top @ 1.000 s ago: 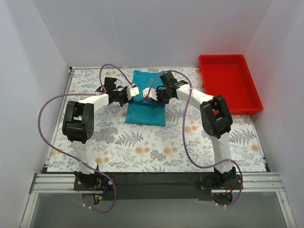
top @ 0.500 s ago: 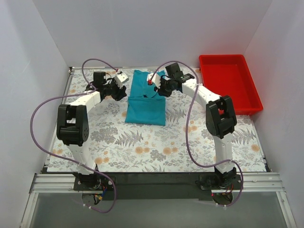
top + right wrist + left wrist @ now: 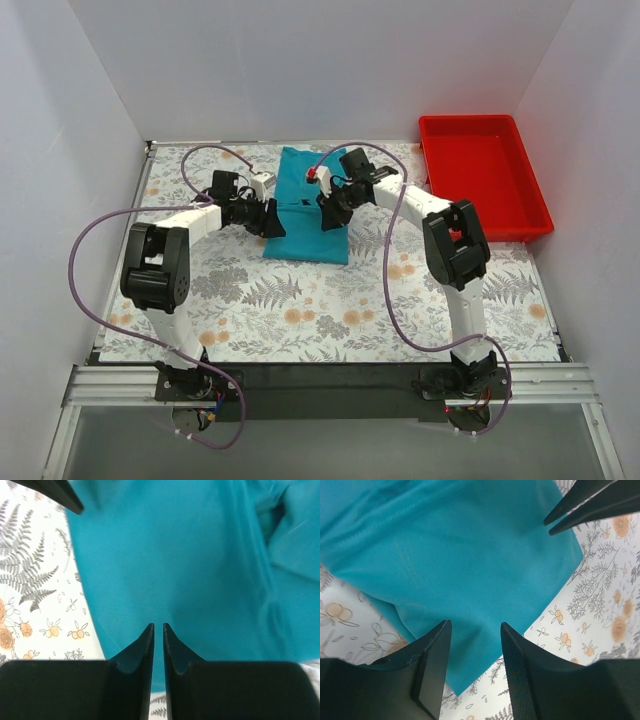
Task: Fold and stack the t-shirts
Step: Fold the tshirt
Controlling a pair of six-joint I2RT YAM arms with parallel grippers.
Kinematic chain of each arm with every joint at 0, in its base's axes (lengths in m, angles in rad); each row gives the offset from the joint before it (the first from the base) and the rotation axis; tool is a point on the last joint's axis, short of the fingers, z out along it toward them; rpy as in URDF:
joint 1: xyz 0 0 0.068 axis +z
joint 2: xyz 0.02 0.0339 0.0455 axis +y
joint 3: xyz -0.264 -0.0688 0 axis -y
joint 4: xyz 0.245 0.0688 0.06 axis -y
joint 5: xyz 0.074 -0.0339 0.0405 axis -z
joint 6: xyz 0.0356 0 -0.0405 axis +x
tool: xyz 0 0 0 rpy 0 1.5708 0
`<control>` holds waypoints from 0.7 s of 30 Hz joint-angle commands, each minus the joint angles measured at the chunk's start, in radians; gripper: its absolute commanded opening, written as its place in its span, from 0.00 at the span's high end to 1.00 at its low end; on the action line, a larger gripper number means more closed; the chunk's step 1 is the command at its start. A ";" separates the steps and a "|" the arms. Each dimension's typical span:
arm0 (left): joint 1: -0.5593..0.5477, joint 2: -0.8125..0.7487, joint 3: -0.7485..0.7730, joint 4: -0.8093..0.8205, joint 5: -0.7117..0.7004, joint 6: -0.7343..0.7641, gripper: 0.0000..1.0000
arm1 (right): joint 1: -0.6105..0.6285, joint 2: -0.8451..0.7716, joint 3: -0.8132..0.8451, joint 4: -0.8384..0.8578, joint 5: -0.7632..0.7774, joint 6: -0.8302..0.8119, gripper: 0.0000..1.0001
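Observation:
A folded teal t-shirt (image 3: pixel 305 240) lies on the floral table cover at the middle back; it fills most of the left wrist view (image 3: pixel 470 545) and the right wrist view (image 3: pixel 190 555). My left gripper (image 3: pixel 272 220) hovers at the shirt's left edge. It is open (image 3: pixel 474 625) with nothing between its fingers, above the shirt's near corner. My right gripper (image 3: pixel 328 215) is over the shirt's right half. Its jaws (image 3: pixel 158 626) are almost together, leaving a thin slit with no fabric in it. The two grippers face each other across the shirt.
A red plastic tray (image 3: pixel 480 122) stands at the back right, apart from the shirt. White walls close in the left, back and right sides. The floral cover (image 3: pixel 300 310) stretches bare between the shirt and the arm bases.
Both grippers, shut at the shirt's middle a second ago, opened and moved apart, then came back over its near half. The right jaws have narrowed again.

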 commanded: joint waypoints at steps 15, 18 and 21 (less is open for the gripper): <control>-0.018 0.010 -0.220 -0.086 0.042 -0.321 0.61 | -0.005 -0.021 -0.300 -0.014 0.012 0.091 0.83; -0.027 -0.044 -0.281 -0.112 0.112 -0.354 0.61 | -0.001 -0.089 -0.400 -0.014 -0.023 0.102 0.82; -0.027 -0.132 -0.287 -0.169 0.140 -0.290 0.60 | 0.002 -0.198 -0.457 -0.020 -0.066 0.094 0.77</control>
